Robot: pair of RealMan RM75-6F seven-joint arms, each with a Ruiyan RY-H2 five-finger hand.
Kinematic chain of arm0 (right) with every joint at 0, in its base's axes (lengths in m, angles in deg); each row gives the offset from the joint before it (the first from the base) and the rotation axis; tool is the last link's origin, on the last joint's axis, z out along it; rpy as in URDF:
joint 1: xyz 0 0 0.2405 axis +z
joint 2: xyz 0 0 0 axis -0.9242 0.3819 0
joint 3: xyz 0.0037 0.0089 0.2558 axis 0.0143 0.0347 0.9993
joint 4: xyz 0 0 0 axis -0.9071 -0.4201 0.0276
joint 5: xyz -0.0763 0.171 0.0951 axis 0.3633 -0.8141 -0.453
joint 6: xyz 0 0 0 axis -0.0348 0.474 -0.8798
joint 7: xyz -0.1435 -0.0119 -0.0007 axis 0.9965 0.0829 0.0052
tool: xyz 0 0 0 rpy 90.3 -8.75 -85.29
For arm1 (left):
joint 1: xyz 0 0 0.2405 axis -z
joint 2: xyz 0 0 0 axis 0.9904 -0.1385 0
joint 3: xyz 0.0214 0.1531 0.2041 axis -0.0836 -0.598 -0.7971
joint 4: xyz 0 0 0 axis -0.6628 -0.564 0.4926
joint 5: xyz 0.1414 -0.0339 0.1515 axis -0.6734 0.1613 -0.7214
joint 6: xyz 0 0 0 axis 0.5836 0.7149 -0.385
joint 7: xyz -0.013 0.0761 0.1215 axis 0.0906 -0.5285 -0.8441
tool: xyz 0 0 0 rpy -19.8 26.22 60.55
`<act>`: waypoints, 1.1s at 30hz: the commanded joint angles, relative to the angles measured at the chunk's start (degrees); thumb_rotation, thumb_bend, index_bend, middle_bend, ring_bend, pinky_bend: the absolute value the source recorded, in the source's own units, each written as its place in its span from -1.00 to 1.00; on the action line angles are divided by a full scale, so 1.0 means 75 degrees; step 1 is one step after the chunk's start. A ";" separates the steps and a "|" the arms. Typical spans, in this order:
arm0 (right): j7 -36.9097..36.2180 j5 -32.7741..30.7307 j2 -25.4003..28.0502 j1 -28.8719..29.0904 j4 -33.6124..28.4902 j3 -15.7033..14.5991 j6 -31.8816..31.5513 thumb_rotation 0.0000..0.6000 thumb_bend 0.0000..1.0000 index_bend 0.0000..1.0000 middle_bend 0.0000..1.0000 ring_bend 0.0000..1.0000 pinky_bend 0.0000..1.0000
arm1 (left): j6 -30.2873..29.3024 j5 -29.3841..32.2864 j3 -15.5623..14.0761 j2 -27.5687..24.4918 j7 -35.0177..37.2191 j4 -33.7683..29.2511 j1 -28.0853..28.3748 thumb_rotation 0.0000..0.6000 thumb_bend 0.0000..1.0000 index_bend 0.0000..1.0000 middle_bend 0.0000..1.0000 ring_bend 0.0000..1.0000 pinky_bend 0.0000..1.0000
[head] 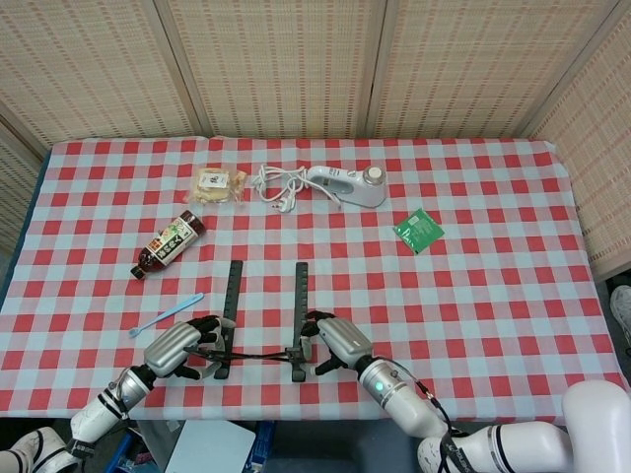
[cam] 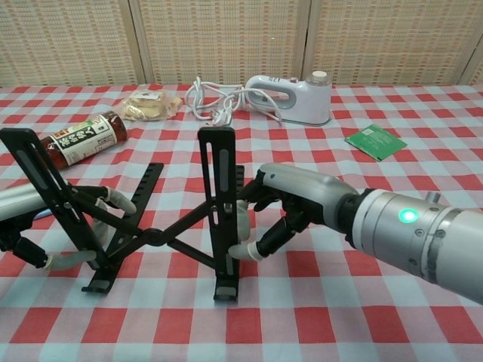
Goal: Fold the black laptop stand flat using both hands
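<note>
The black laptop stand (cam: 155,226) sits at the near edge of the checkered worktop (head: 473,296), still opened: two slotted support arms rise tilted, joined low by crossed struts meeting at a central pivot. The left hand (cam: 45,226) holds the left support arm, fingers curled around its lower part; much of that hand is cut off at the chest view's edge. The right hand (cam: 290,204) holds the right support arm, fingertips hooked behind it, so the contact there is partly hidden.
</note>
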 commanded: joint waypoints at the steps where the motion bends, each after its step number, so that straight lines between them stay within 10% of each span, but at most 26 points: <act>1: 0.0010 0.0011 0.0005 -0.0008 0.0005 0.0000 0.0024 1.00 -0.46 0.30 -0.16 -0.72 -0.72 | 0.0002 0.0002 0.0003 0.0004 0.0007 0.0005 0.0001 1.00 -0.29 0.04 -0.58 -0.65 -0.45; 13: 0.0569 0.0070 0.0064 -0.0079 -0.0065 0.0031 -0.0309 1.00 -0.91 0.14 -0.25 -0.72 -0.72 | 0.0003 -0.0016 -0.0014 0.0002 0.0021 0.0011 0.0000 1.00 -0.29 0.04 -0.58 -0.65 -0.45; 33: 0.0776 -0.0127 -0.0206 0.0027 0.0093 0.0163 -0.0148 1.00 -0.61 0.00 -0.30 -0.76 -0.72 | -0.0045 -0.0024 -0.0016 -0.0003 0.0115 0.0071 -0.0016 1.00 -0.29 0.05 -0.58 -0.66 -0.45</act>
